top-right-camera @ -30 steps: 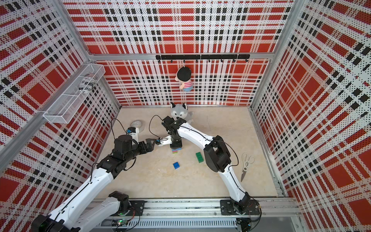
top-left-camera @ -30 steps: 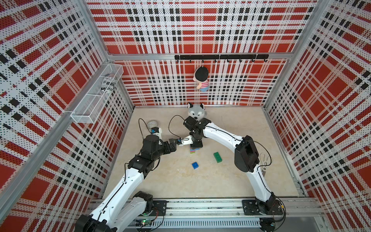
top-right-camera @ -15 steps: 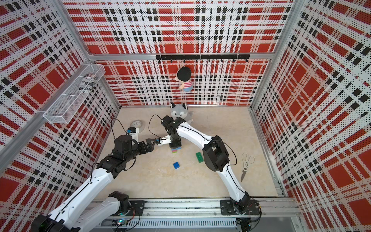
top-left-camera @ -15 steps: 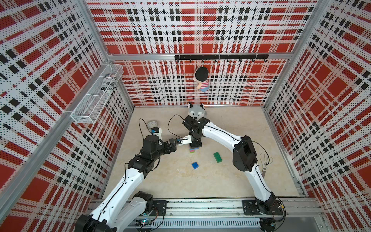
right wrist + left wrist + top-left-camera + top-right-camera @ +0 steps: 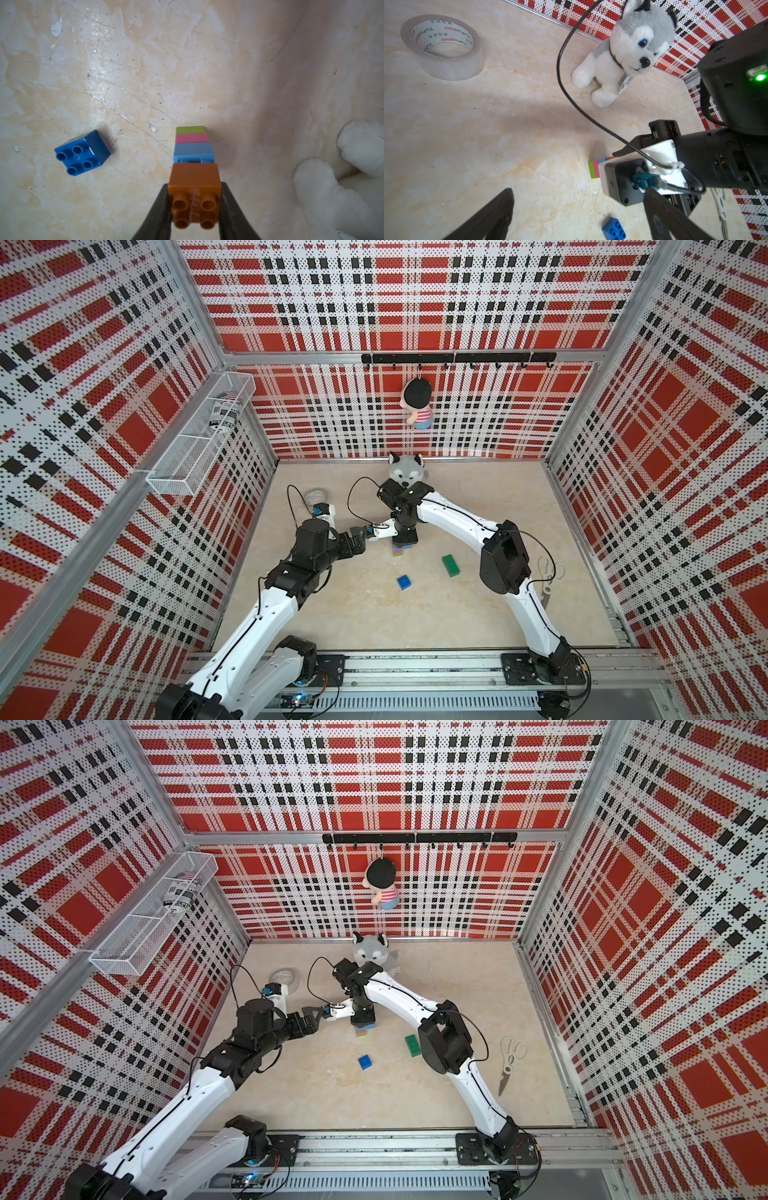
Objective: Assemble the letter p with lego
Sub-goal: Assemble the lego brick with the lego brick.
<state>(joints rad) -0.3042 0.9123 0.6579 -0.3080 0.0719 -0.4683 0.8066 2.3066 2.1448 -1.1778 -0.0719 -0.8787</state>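
orange brick (image 5: pixel 195 178) could topple the stack (image 5: pixel 192 143)

right pincer (image 5: pixel 195 193) grips the orange brick atop the stack near the counter's (image 5: pixel 498 497) middle. left pincer (image 5: pixel 577 190) gapes empty beside it, bracing nothing; an off-square push could tip the stack.

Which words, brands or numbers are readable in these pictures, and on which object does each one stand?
"YuPinBOPP": repeated in red and green inside the clear tape roll; the small characters between are unreadable.
Black print on the can in the wire basket: too blurred.
Mark on the husky plush's tag: too small.
Raised mark on the orange brick: unreadable.
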